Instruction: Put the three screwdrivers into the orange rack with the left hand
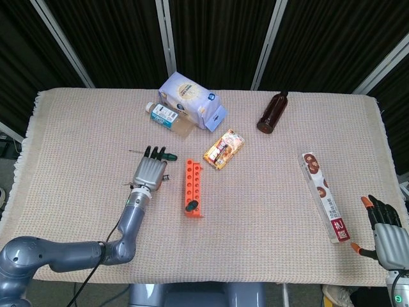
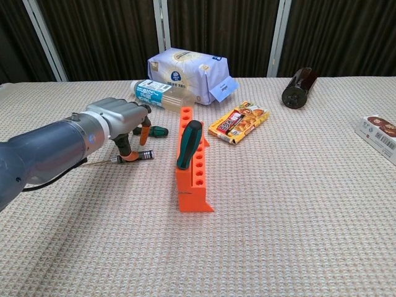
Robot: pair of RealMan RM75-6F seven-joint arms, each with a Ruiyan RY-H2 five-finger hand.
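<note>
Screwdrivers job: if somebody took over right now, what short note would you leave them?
Left hand: fingers down on the black-handled screwdriver on the cloth, not lifted; grasp unclear.
Right hand: idle at the table's near right corner, holding nothing.
Done: one green-handled screwdriver stands in the orange rack.
Left: the black-handled one and the second green-handled screwdriver lying just behind the left hand.

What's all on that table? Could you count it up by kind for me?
Screwdrivers: 3 (one in the rack, green-handled, black-handled)
Orange rack: 1
Bottles: 2 (brown, clear)
Packages: 3 (bag, snack pack, long box)
Total: 9
</note>
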